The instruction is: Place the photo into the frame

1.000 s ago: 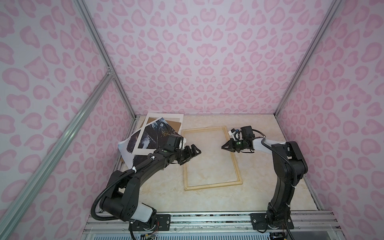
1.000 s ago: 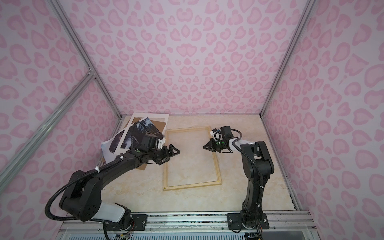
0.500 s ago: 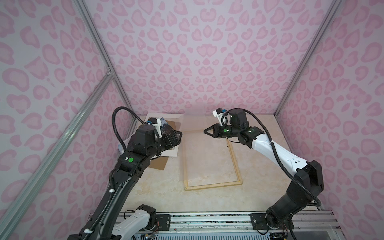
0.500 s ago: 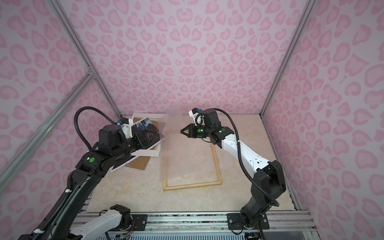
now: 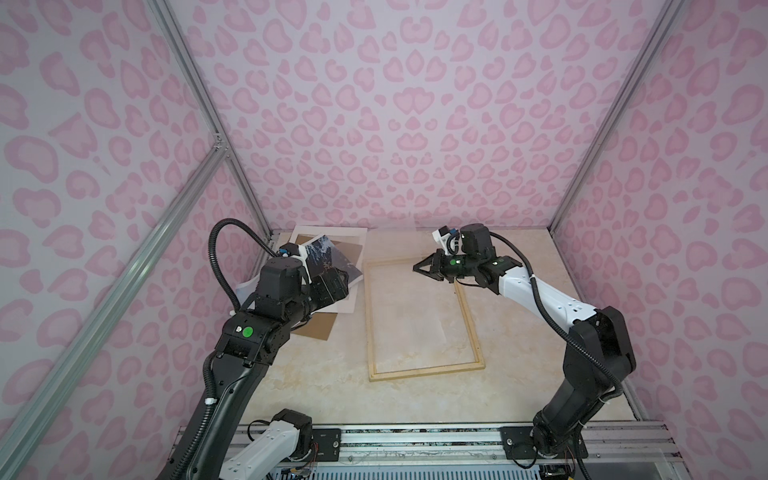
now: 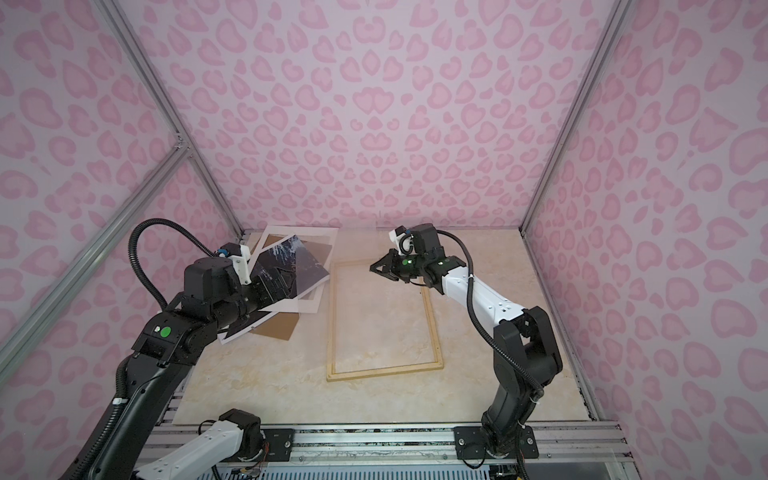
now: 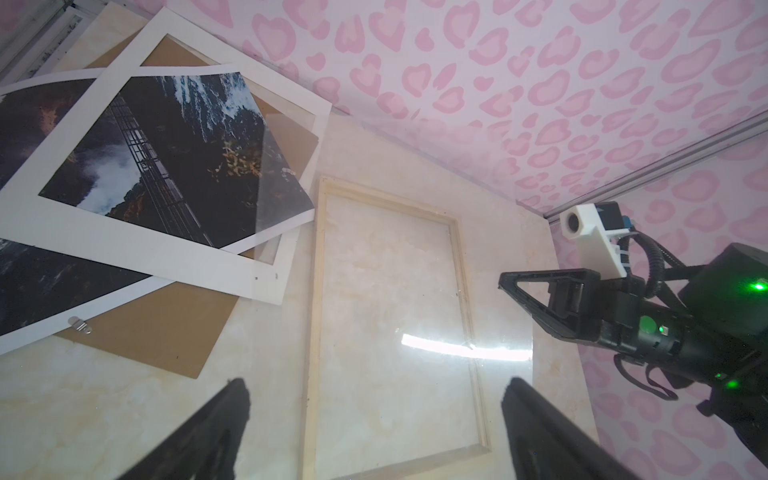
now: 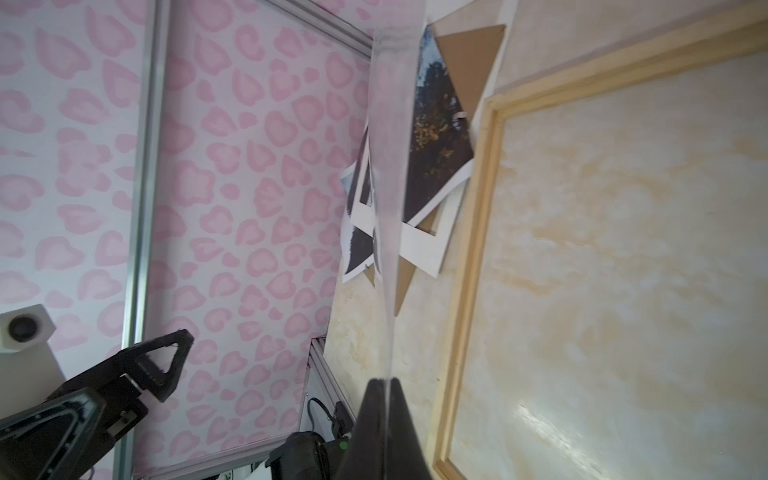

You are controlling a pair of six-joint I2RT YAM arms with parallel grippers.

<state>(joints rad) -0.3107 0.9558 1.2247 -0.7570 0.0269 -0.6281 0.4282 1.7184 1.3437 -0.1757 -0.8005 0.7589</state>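
**Right gripper** (image 5: 415,268): the jaws are fully closed and clamp one edge of a clear, rigid rectangular pane (image 7: 457,351). In the right wrist view the pane runs edge-on out from between the fingertips (image 8: 374,415). In both top views this gripper sits above the 12 o'clock end of the frame.

**Left gripper** (image 7: 374,399): the jaws are spread to full width and hold nothing. It has no contact with the pane. In a top view the gripper (image 5: 338,286) hangs over the paper stack.

**Frame**: the large rectangle of thin pale wood strips (image 5: 428,371) lies flat at table centre, with bare tabletop showing inside it.

**Photo**: the dark waterfall print with a white margin (image 6: 291,266) lies in the stack at 10 o'clock from the frame. It is partly covered by a white cut-out mat board (image 7: 187,257) and rests on a plain brown backing board (image 7: 166,332). One corner lies just beside a frame strip.

**Surface**: beige marble-pattern tabletop (image 5: 291,374).

**Room**: pink-blotch patterned walls (image 5: 374,124) on three sides, joined by aluminium profiles (image 5: 199,95).
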